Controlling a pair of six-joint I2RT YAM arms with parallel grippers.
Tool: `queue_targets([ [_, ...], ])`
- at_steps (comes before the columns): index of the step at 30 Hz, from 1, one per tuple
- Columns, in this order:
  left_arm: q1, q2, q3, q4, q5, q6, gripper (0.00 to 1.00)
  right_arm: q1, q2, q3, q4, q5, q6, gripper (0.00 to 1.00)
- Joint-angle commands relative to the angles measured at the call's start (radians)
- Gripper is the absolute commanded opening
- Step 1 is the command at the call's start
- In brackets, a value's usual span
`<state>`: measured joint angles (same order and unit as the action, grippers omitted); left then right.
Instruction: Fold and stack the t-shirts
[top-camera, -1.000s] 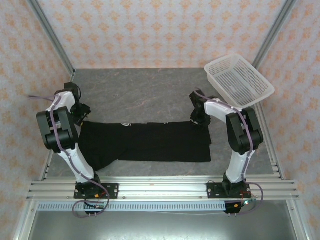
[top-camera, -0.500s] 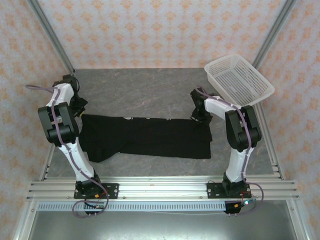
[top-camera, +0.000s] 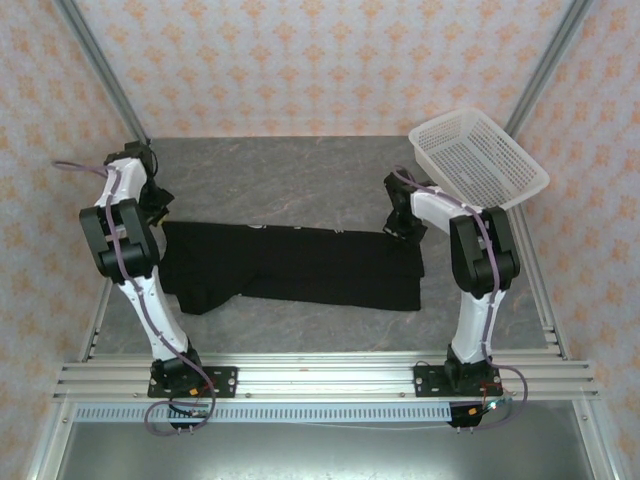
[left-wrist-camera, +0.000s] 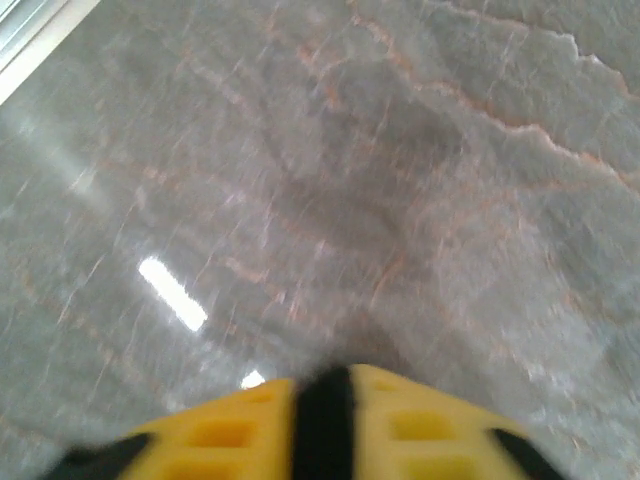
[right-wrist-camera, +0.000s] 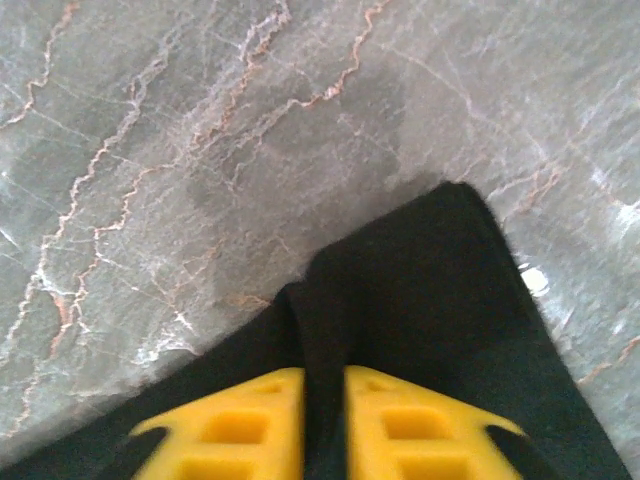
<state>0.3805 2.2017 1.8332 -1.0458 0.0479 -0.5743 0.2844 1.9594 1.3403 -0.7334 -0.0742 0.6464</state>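
Currently the black shirt (top-camera: 290, 265) lies as a long band across the middle of the table (top-camera: 280, 175), apparently folded once lengthwise. At its far edge the left gripper (top-camera: 157, 210) and right gripper (top-camera: 402, 226) each pinch cloth between closed fingers. Crosswise folds and stacking look undone

Blurred, edge-cropped left claw (left-wrist-camera: 322, 395) hides its pinched t-shirt (top-camera: 300, 270) corner.
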Motion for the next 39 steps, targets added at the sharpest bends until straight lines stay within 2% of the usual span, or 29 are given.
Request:
queue_targets([
  [1, 0.003, -0.065, -0.004, -0.004, -0.031, 0.033, 0.60, -0.009, -0.022, -0.005, -0.048, 0.044, -0.037, 0.28],
  [2, -0.002, -0.121, -0.038, 0.015, -0.049, 0.034, 0.65, -0.004, -0.048, -0.004, -0.049, 0.052, -0.049, 0.32],
  [3, -0.002, -0.177, -0.077, 0.022, -0.051, 0.034, 0.66, 0.006, -0.073, -0.002, -0.054, 0.058, -0.060, 0.36],
  [7, -0.004, -0.417, -0.305, 0.011, -0.003, -0.027, 0.63, 0.047, -0.162, -0.010, -0.057, 0.048, -0.090, 0.40],
  [10, -0.009, -0.565, -0.542, 0.011, 0.038, -0.128, 0.58, 0.081, -0.221, -0.044, -0.012, -0.032, -0.097, 0.41],
  [13, -0.007, -0.664, -0.739, 0.039, 0.068, -0.217, 0.55, 0.107, -0.255, -0.076, 0.044, -0.166, -0.089, 0.41],
  [17, 0.001, -0.699, -0.834, 0.029, 0.113, -0.273, 0.59, 0.152, -0.244, -0.049, 0.033, -0.284, -0.112, 0.43],
  [22, 0.005, -0.698, -0.860, -0.006, 0.119, -0.383, 0.62, 0.182, -0.266, -0.049, 0.027, -0.345, -0.125, 0.43],
  [25, 0.012, -0.685, -0.890, 0.001, 0.108, -0.451, 0.67, 0.182, -0.279, -0.055, 0.027, -0.362, -0.130, 0.43],
  [28, 0.012, -0.672, -0.924, 0.045, 0.142, -0.523, 0.67, 0.182, -0.286, -0.064, 0.027, -0.376, -0.134, 0.43],
  [35, 0.009, -0.767, -0.999, -0.011, 0.071, -0.570, 0.60, 0.181, -0.286, -0.084, 0.029, -0.395, -0.142, 0.43],
  [39, 0.011, -0.813, -1.086, 0.015, 0.129, -0.590, 0.60, 0.180, -0.274, -0.080, 0.029, -0.408, -0.151, 0.43],
])
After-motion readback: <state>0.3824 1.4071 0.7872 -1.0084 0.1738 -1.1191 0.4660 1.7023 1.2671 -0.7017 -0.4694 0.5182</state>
